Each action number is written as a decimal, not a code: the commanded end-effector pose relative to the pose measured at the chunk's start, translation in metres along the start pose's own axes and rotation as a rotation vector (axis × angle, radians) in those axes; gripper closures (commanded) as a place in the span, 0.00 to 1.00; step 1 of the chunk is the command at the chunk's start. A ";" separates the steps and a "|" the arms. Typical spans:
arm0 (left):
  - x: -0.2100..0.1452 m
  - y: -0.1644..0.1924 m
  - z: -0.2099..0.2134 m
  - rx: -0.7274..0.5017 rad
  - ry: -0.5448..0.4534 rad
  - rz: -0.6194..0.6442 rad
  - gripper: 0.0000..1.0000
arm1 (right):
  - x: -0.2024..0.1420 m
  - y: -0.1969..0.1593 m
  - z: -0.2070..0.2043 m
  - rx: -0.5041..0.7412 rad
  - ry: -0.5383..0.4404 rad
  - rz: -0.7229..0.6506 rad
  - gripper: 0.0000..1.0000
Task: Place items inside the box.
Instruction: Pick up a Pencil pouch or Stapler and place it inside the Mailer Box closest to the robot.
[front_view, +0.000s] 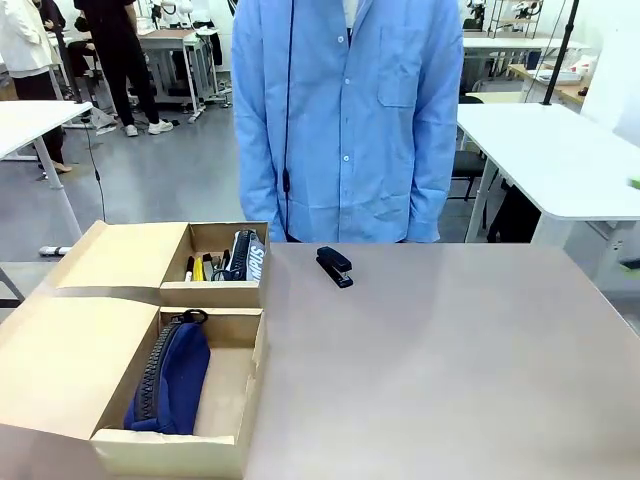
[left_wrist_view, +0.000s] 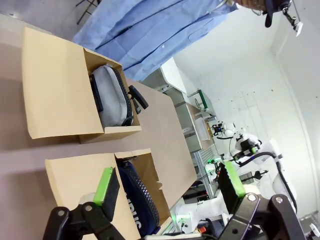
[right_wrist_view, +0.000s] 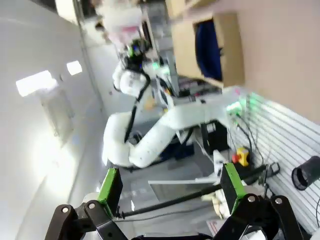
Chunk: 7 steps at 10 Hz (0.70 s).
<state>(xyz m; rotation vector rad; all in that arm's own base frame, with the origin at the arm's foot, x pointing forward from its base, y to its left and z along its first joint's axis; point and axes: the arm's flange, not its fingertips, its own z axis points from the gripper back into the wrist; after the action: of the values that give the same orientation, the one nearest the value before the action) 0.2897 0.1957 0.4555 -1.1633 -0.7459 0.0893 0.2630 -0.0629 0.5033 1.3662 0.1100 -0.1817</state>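
A black stapler (front_view: 335, 266) lies on the grey table just right of the far cardboard box (front_view: 215, 292). That box holds a black marker pen (front_view: 189, 268), a yellow utility knife (front_view: 198, 270) and a pouch on edge with white lettering (front_view: 250, 258). In the left wrist view the grey zip pouch (left_wrist_view: 110, 95) lies in this box, with the stapler (left_wrist_view: 138, 96) beyond it. The near box (front_view: 170, 450) holds the navy zip pouch (front_view: 170, 380). My left gripper (left_wrist_view: 167, 190) is open and empty, pointing nearly level. My right gripper (right_wrist_view: 167, 187) is open and empty, away from the table.
A person in a blue shirt (front_view: 345, 120) stands at the table's far edge, arms down. Both boxes have flaps (front_view: 70, 360) folded out to the left. The right wrist view shows the near box (right_wrist_view: 227, 50) and my white left arm (right_wrist_view: 150, 135) farther off.
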 end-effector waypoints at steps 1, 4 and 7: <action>0.000 -0.001 -0.001 -0.021 -0.018 -0.019 0.00 | -0.008 -0.057 0.043 0.192 -0.105 0.032 0.00; 0.000 -0.001 -0.001 -0.021 -0.018 -0.019 0.00 | -0.010 -0.050 0.063 0.154 -0.131 -0.007 0.00; 0.000 -0.001 -0.001 -0.021 -0.018 -0.019 0.00 | -0.010 -0.050 0.063 0.154 -0.131 -0.007 0.00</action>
<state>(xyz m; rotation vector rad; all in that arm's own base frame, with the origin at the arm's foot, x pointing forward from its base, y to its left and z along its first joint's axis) 0.2898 0.1958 0.4555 -1.1636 -0.7455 0.0893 0.2447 -0.1342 0.4617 1.4955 -0.0141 -0.2797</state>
